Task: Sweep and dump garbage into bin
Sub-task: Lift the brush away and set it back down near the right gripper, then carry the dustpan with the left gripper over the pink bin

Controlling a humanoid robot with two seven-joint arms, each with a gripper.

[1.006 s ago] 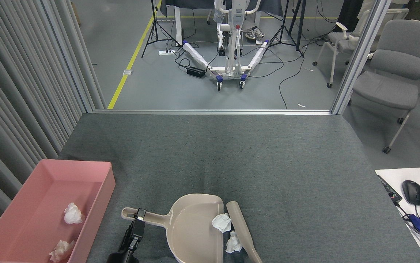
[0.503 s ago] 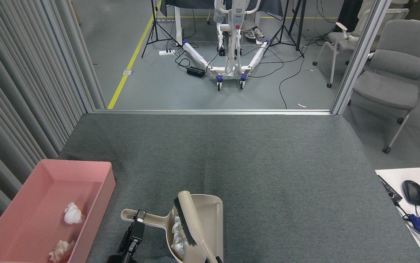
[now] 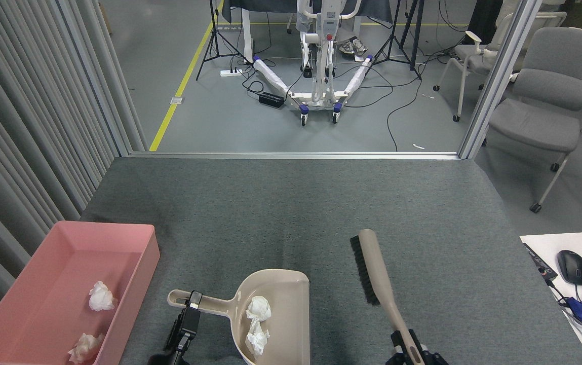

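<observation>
We judge the sweeping done for now and the dumping still ahead: no wads lie loose on the grey mat, so what is left is carrying the dustpan over and tipping it. The bin, the biggest container, sits at eight o'clock on the mat and holds two wads, one toward its middle and one nearer us. The dustpan rests flat at six o'clock, apart from the bin, with two more wads lying one behind the other against its left side. Our left gripper is pinching the dustpan's handle at seven o'clock. Our right gripper is clamped on the brush at five o'clock, bristles facing left, well clear of the pan.
</observation>
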